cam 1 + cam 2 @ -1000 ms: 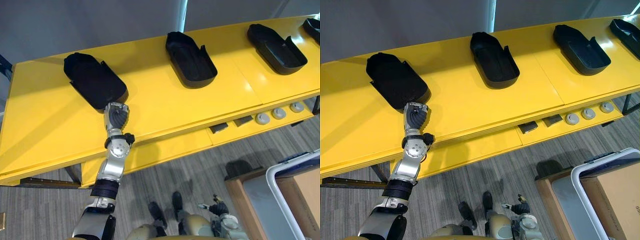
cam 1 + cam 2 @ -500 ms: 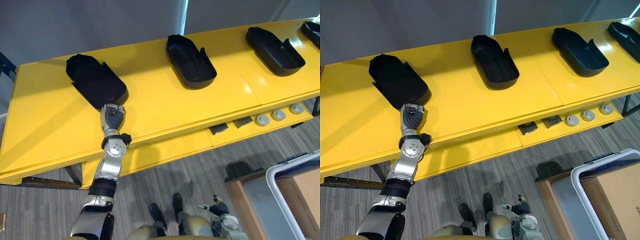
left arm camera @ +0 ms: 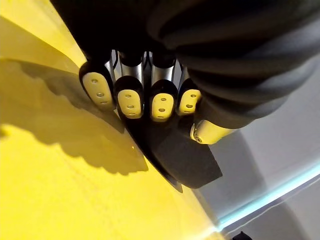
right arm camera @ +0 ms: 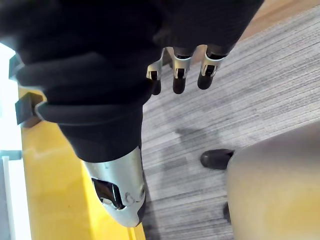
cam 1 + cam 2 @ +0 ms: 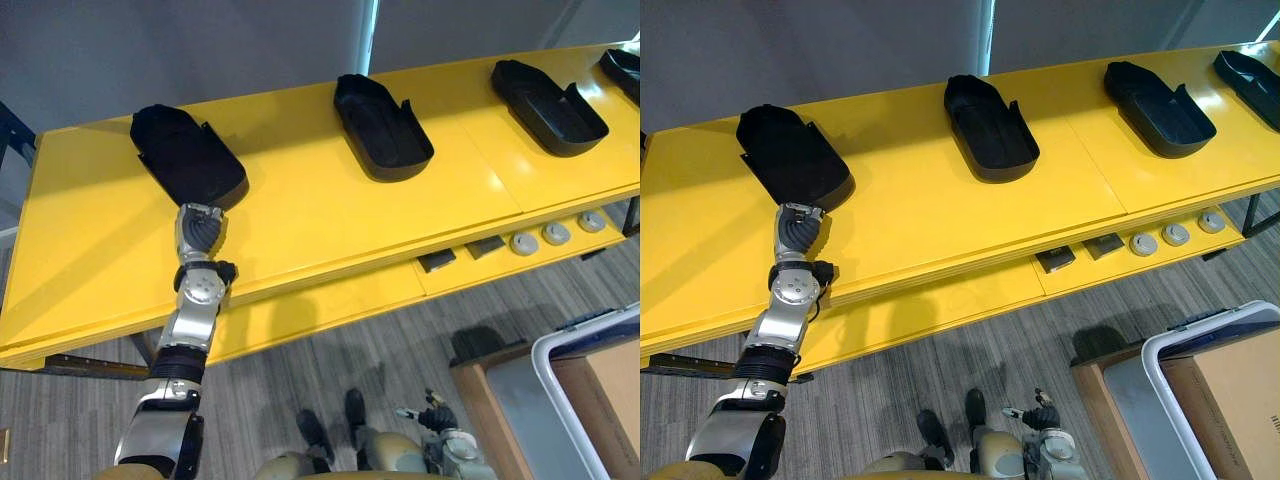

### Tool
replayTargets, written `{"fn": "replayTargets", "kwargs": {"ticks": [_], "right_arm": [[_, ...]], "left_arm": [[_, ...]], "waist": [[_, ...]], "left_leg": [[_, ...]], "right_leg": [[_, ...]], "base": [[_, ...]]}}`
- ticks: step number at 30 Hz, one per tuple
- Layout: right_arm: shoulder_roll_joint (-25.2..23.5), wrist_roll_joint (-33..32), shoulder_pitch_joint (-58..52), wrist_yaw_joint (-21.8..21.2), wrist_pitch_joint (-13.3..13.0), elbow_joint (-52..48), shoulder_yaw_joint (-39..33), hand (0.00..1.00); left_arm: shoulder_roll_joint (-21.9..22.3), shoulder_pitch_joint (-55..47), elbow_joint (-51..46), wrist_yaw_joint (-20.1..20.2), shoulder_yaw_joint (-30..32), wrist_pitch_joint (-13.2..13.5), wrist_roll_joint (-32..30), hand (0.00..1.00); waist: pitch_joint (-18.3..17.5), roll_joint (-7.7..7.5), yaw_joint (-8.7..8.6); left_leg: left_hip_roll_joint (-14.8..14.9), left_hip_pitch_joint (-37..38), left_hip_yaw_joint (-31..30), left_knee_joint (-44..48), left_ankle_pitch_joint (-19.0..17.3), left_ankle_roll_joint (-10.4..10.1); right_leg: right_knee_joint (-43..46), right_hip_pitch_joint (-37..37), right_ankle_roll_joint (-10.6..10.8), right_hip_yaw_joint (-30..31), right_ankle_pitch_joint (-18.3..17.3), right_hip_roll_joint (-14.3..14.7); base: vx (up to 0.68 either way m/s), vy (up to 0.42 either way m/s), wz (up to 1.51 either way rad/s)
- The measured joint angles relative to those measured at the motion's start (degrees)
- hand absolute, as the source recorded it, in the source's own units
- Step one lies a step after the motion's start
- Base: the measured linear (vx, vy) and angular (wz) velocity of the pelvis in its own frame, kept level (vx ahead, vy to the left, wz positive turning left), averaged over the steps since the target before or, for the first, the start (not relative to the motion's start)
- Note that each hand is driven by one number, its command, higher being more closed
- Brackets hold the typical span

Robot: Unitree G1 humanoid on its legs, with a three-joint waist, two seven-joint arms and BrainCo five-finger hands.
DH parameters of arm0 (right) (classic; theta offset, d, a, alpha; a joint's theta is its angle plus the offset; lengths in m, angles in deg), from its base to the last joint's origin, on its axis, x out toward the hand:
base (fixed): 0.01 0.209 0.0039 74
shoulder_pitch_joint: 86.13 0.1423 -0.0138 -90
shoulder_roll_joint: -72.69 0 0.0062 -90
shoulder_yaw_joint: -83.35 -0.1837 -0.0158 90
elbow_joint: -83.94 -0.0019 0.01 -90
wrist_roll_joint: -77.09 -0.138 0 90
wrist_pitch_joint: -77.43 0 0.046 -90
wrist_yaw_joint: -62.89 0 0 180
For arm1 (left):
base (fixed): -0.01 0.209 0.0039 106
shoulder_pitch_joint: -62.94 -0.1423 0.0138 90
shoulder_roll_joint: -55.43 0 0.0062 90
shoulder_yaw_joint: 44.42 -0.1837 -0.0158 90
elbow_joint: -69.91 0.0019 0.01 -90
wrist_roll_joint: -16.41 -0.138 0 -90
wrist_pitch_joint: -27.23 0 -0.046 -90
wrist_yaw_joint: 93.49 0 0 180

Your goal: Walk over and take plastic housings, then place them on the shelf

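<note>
Several black plastic housings lie in a row on the yellow shelf (image 5: pixel 300 215). The leftmost housing (image 5: pixel 185 155) rests open side up near the shelf's left end. My left hand (image 5: pixel 200 228) sits on the shelf right at that housing's near end. In the left wrist view its fingers (image 3: pixel 131 102) are curled, with the housing's dark edge (image 3: pixel 185 162) just past them and nothing gripped. My right hand (image 4: pixel 185 75) hangs low over the grey floor with relaxed fingers, holding nothing; it also shows at the bottom of the left eye view as the right hand (image 5: pixel 437 415).
Two more housings (image 5: pixel 382 127) (image 5: pixel 548 93) lie open side up further right, and another housing (image 5: pixel 1248 72) sits at the far right end. A lower ledge carries round parts (image 5: pixel 556 232) and dark blocks (image 5: pixel 437 260). A cart with a cardboard box (image 5: pixel 600 390) stands at the lower right.
My left hand has slid to the left along the near end of the leftmost housing. That housing has shifted a little to the left and back, the others have stayed where they were, and the right hand has not moved.
</note>
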Motion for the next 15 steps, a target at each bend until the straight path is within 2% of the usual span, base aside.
{"fn": "replayTargets", "kwargs": {"ticks": [5, 8, 11, 15], "right_arm": [[-0.1, 0.0, 0.0, 0.0, 0.0, 0.1, 0.0, 0.00], [-0.1, 0.0, 0.0, 0.0, 0.0, 0.3, -0.2, 0.00], [0.0, -0.1, 0.1, 0.0, 0.0, 1.0, -0.5, 0.00], [0.1, -0.1, 0.1, 0.0, 0.0, 1.3, -0.6, 0.00]], "left_arm": [[0.8, -0.6, -3.5, 0.1, -1.3, -0.5, 0.0, 1.00], [3.1, -4.9, -15.0, 0.0, -2.9, -0.1, 0.0, 1.00], [5.8, -9.3, -27.2, 0.0, -4.5, 1.9, 0.0, 1.00], [6.1, -13.9, -41.6, -0.1, -5.0, 5.3, -0.1, 1.00]], "waist": [[-0.2, -0.26, -0.06], [-0.2, -0.28, 0.11], [-0.2, -0.27, 0.79], [-0.3, -0.15, 1.05]], "left_leg": [[-0.1, 0.1, -0.3, 0.0, 0.0, 0.0], [-0.3, 0.3, -0.8, 0.0, 0.0, 0.0], [-0.3, 0.6, -1.7, 0.0, -0.1, -0.2], [-0.4, 0.6, -2.5, 0.0, -0.4, -0.5]], "right_leg": [[0.0, 0.1, 0.0, -0.3, 0.0, -0.1], [0.0, 0.5, 0.0, -0.7, 0.0, -0.2], [0.0, 1.0, 0.3, -1.4, -0.3, -0.5], [0.6, 1.0, 0.5, -2.3, -1.0, -0.7]], "base": [[0.00, 0.005, 0.02], [0.01, 0.016, 0.08], [0.00, 0.020, 0.13], [0.01, 0.013, 0.14]]}}
